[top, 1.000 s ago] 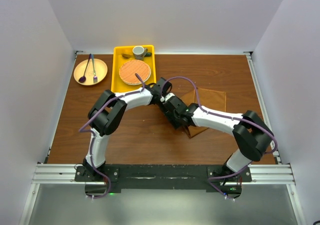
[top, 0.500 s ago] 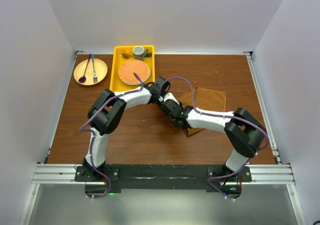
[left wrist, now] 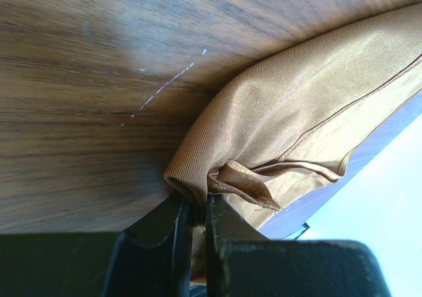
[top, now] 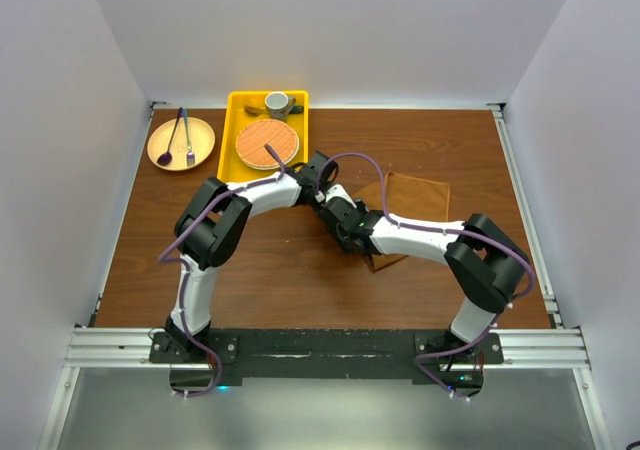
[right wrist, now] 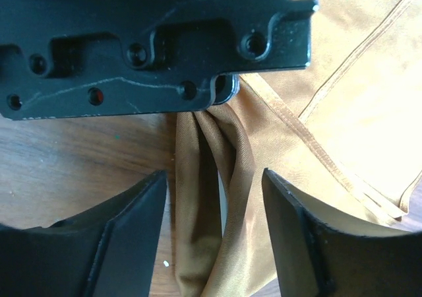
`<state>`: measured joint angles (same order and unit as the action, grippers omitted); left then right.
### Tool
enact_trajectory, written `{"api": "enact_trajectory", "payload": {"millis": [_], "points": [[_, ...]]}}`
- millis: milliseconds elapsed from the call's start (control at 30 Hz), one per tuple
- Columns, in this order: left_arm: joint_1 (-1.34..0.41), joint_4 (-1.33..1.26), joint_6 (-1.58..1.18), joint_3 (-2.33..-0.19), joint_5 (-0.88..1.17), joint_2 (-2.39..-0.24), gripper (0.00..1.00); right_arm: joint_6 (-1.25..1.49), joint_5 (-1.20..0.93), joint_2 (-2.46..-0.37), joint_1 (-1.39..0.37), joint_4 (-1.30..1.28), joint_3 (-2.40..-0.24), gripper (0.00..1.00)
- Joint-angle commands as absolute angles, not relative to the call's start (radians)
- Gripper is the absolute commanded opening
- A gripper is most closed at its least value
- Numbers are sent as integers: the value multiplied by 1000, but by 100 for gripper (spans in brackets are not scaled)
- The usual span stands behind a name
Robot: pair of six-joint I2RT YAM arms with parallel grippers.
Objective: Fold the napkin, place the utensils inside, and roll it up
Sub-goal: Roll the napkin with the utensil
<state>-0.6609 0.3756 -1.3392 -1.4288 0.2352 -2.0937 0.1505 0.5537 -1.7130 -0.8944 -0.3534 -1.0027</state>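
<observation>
The rust-brown napkin [top: 415, 202] lies bunched on the table's right middle. My left gripper [top: 328, 192] is shut on a folded edge of it; in the left wrist view the cloth [left wrist: 297, 105] is pinched between the closed jaws [left wrist: 196, 208]. My right gripper [top: 340, 225] is open just beside the left one. In the right wrist view its jaws [right wrist: 212, 185] straddle a raised ridge of napkin [right wrist: 343, 112] without touching it, with the left gripper's black body [right wrist: 151, 46] right ahead. The cream spoon is not in view.
A yellow tray [top: 236, 105] at the back holds a round orange woven mat [top: 268, 143] and a grey cup [top: 277, 102]. A tan plate [top: 181, 143] at the back left carries a purple spoon [top: 165, 155] and a dark fork. White walls surround the table.
My right gripper has moved left and away from me, closing in on the left gripper. The napkin's near corner has drawn slightly left. The left gripper keeps its hold.
</observation>
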Motion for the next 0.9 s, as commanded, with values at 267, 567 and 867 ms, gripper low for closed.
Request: {"api": "enact_trajectory", "payload": {"millis": [267,567,867], "points": [[-689,338,-1351,-1445,310,-2109,0,6,471,-1861,-928,-422,-1034,60],[-692,319,-1358,-1427,305,-2105,0,-9,486,-1867,-925,-431,-1037,30],[-696,340,-1289,-1459,291,-2115,0,-8,405,-1807,-878,-419,-1032,0]]}}
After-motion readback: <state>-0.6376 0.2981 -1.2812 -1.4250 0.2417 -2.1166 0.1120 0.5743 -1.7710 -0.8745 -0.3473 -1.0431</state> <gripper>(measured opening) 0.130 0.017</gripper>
